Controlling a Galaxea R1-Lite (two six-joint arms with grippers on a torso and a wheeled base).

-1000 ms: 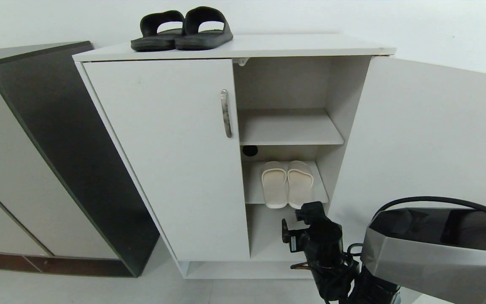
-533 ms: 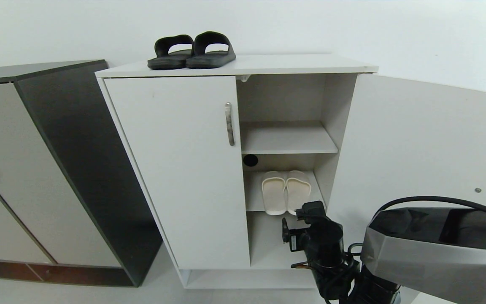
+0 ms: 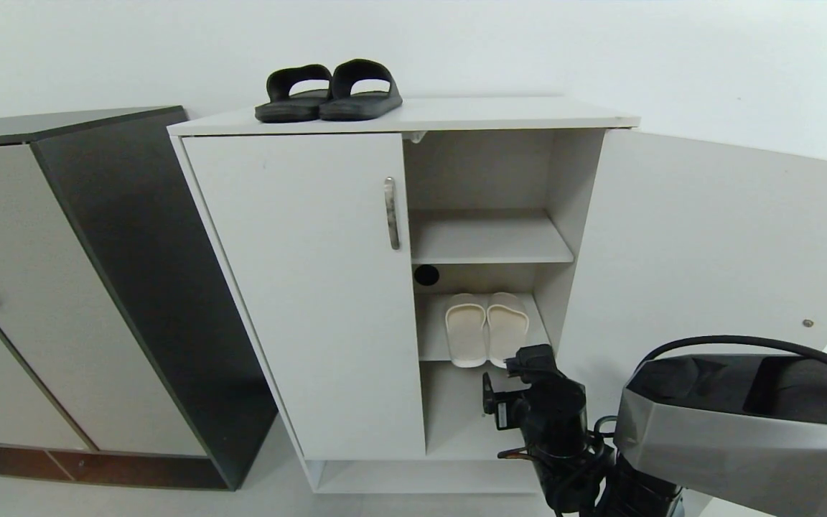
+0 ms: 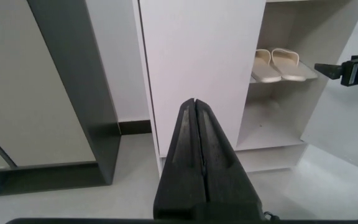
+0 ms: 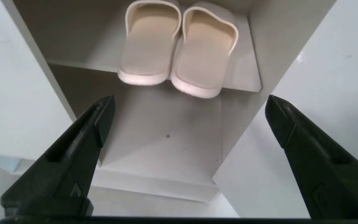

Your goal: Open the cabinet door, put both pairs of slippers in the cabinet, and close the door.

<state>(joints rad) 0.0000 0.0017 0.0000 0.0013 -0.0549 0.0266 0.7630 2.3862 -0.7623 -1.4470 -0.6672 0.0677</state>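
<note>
The white cabinet [image 3: 313,301] has its right door [image 3: 708,244] swung wide and its left door shut. A cream pair of slippers [image 3: 487,327] [image 5: 178,50] [image 4: 283,64] lies on the middle shelf inside. A black pair of slippers [image 3: 329,92] rests on the cabinet top at the left. My right gripper [image 5: 188,140] is open, empty, hanging low in front of the open compartment just below the cream pair. My left gripper [image 4: 195,115] is shut on nothing, held low before the closed left door.
A dark grey cabinet [image 3: 97,287] with pale doors stands a gap away from the white one's left side. The upper shelf [image 3: 489,237] and the bottom compartment [image 3: 456,409] hold nothing. The open door juts out to the right. Pale floor lies in front.
The head camera has drawn back and tilted, so the whole cabinet sits lower and smaller in view. The slippers and the right arm keep their places.
</note>
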